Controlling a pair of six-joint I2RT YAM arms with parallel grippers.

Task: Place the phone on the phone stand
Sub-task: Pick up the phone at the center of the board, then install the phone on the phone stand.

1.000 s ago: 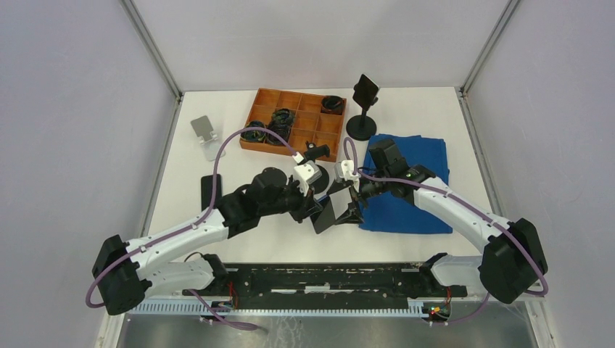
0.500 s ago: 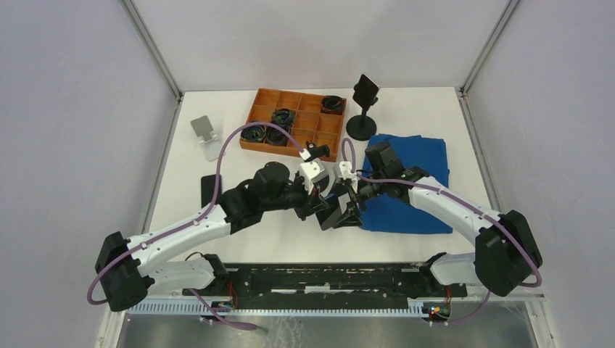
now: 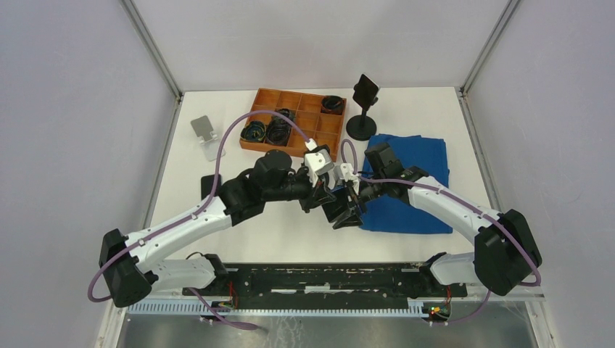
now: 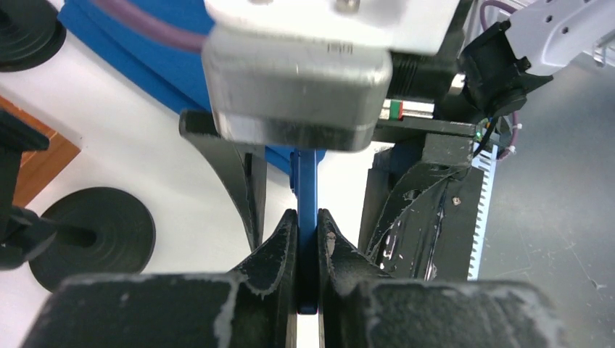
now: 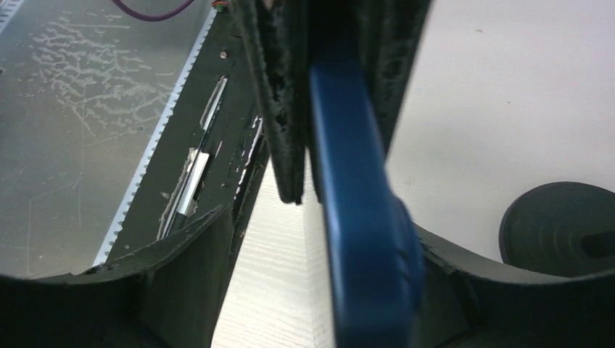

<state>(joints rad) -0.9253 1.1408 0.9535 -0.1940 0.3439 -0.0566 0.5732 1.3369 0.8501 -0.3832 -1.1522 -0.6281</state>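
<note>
White table [image 3: 450,101], grey walls. Left pincer [image 4: 308,239] is clamped narrow on the blue-edged phone [image 4: 307,181], held on edge above the tabletop. Right pincer [image 5: 319,217] faces it with jaws wide, straddling the phone's other end. A gap shows on one side, so no grip there. Step reads as a right-to-left handover. Next: right backs away, left keeps the phone, then carry to the black phone stand [image 3: 365,101], close by the left pincer. Silver stand [image 3: 205,135] far off the left one is another candidate.
</note>
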